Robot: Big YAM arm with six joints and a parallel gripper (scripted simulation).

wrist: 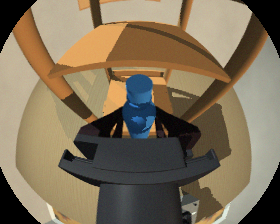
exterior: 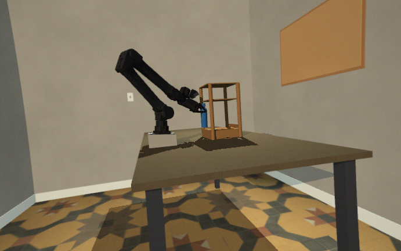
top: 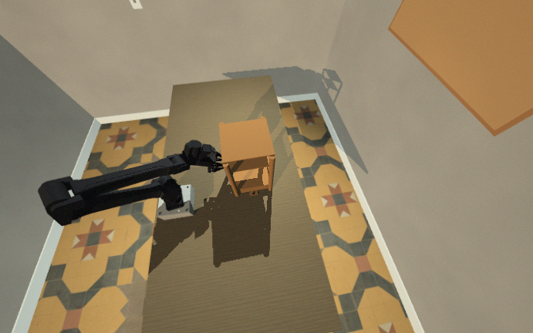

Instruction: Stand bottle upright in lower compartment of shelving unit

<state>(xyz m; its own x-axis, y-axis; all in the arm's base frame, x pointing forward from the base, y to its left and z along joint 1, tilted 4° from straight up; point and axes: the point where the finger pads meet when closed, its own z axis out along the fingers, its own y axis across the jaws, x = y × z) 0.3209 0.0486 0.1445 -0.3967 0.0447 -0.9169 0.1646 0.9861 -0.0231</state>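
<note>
The gripper (exterior: 200,107) grips the blue bottle (exterior: 203,118) near its top, cap up, at the left face of the shelf (exterior: 210,107) on the table (exterior: 257,156). In the exterior view the bottle hangs upright just outside the frame, its base above the front lip (exterior: 208,133). The wrist view shows the bottle (wrist: 139,112) facing the lower compartment, under the middle board (wrist: 138,56). The step in hand looks like insertion: the next move calls for carrying the bottle over the lip, then lowering it until its whole base rests on the compartment floor before letting go.
</note>
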